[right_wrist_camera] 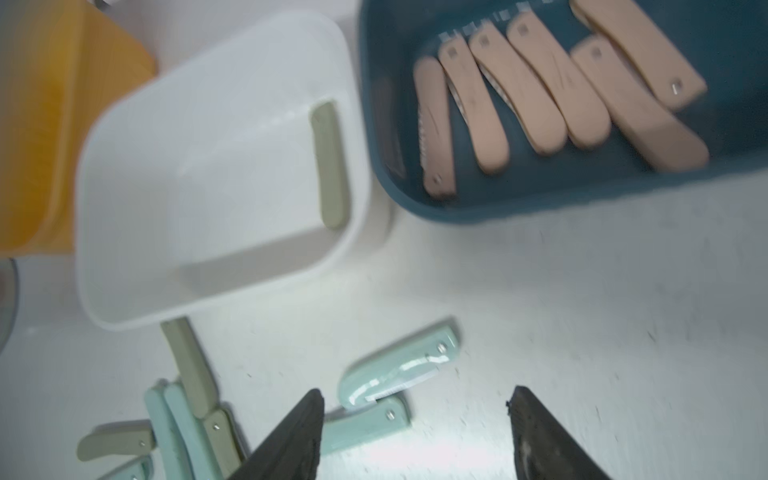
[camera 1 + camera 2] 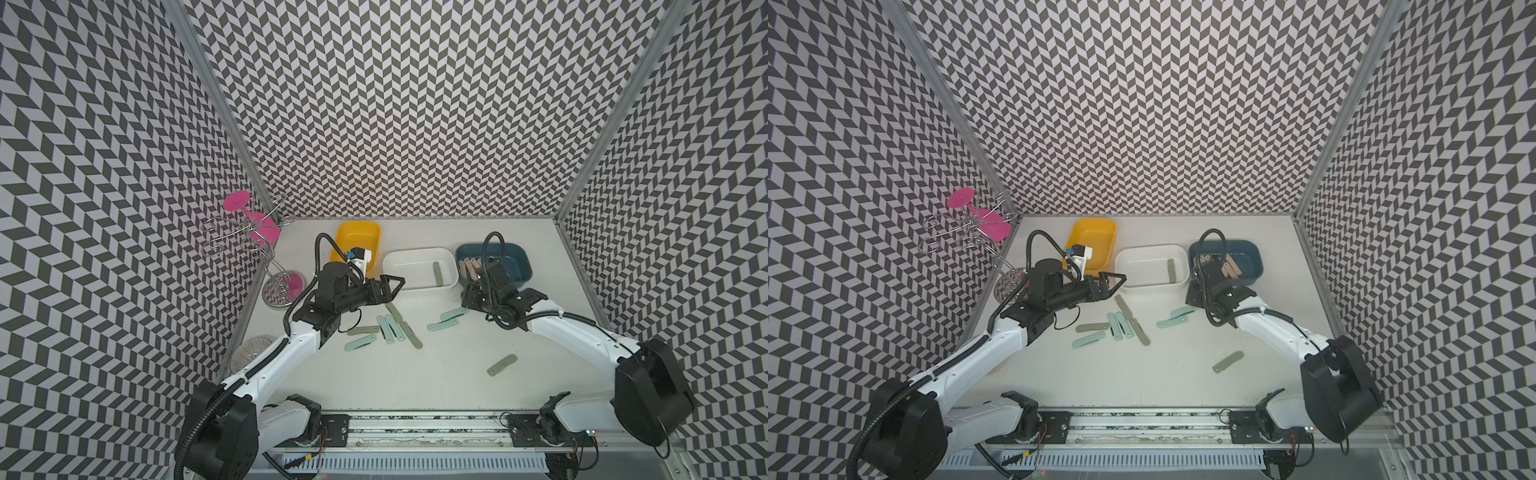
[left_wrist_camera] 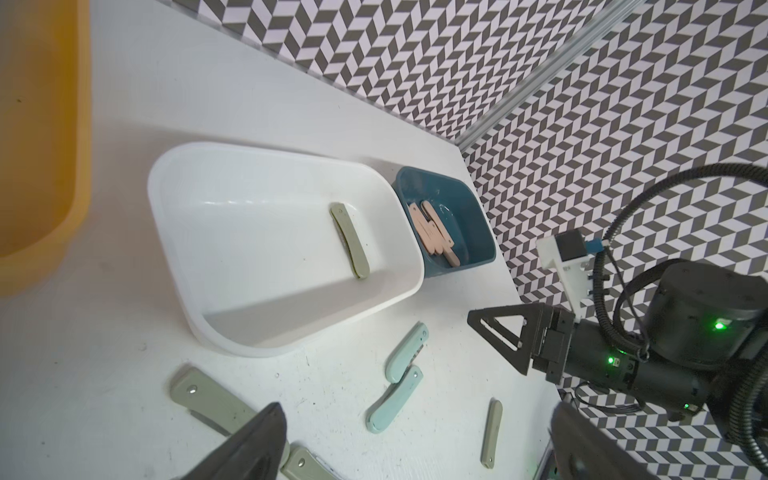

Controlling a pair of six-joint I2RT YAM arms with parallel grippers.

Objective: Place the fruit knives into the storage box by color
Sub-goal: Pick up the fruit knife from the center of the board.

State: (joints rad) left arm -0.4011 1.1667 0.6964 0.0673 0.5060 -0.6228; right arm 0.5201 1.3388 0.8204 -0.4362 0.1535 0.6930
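My left hand (image 3: 417, 407) and right hand (image 1: 415, 390) are hanging spread apart, empty, over the white table (image 2: 415, 382), chevron walls (image 2: 415, 104) enclosing it. Fruit knives (image 2: 387, 330) are lying loose, peach ones (image 2: 471, 266) in the blue box (image 2: 524, 270).

I read no text, label, brand or number in any view; the pale marks (image 1: 478, 29) inside the blue box (image 1: 382, 124) are too blurred.

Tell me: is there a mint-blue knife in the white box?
No, the white box holds only one sage-green knife.
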